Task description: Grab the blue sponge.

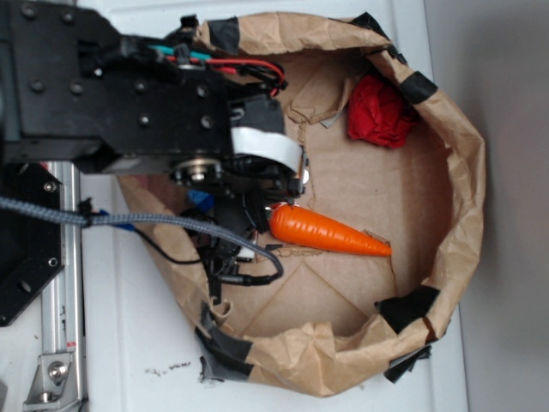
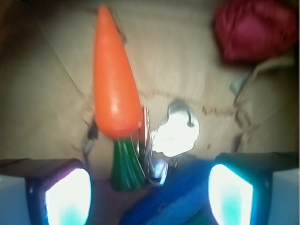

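Below, crumpled brown paper tub (image 1: pixel 463 215) on white table (image 1: pixel 137 335)

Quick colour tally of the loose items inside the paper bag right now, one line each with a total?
Orange: 1, the carrot
Red: 1, the crumpled cloth
Blue: 1, the sponge, mostly hidden under the arm in the exterior view
Silver: at least 1, the metal piece beside the carrot
Total: at least 4, with the open gripper low over the sponge.

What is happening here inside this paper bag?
A WidowX robot arm reaches into a brown paper bag standing upright. Its gripper is open, low over the flat bright-blue foam sponge, which sits between the fingers but is not yet clamped. An orange plastic toy carrot lies just beyond the sponge, and a crumpled red cloth sits further back.
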Controlling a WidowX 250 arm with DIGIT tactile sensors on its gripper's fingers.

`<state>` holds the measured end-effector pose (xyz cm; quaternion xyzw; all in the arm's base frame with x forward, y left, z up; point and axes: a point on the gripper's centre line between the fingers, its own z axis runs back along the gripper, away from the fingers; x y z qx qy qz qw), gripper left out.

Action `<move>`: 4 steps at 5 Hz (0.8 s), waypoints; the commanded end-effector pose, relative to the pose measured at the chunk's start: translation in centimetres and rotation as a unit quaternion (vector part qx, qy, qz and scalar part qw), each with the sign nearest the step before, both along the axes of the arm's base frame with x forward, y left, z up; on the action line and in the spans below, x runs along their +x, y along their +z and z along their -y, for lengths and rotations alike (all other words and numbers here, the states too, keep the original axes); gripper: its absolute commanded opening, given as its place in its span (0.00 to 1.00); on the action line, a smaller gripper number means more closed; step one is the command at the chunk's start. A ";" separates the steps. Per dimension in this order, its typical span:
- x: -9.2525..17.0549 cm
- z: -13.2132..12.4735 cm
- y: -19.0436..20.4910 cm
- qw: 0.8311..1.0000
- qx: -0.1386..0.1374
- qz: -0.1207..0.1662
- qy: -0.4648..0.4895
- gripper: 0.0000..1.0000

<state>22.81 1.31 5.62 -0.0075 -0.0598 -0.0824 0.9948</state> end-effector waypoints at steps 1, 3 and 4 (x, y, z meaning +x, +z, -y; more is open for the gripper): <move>0.5 -0.3 -2.9 1.000 -0.015 -0.021 -0.001 1.00; -0.9 -0.6 -1.9 1.000 0.002 -0.021 0.020 1.00; -1.5 -0.8 0.3 0.999 0.015 0.004 0.031 1.00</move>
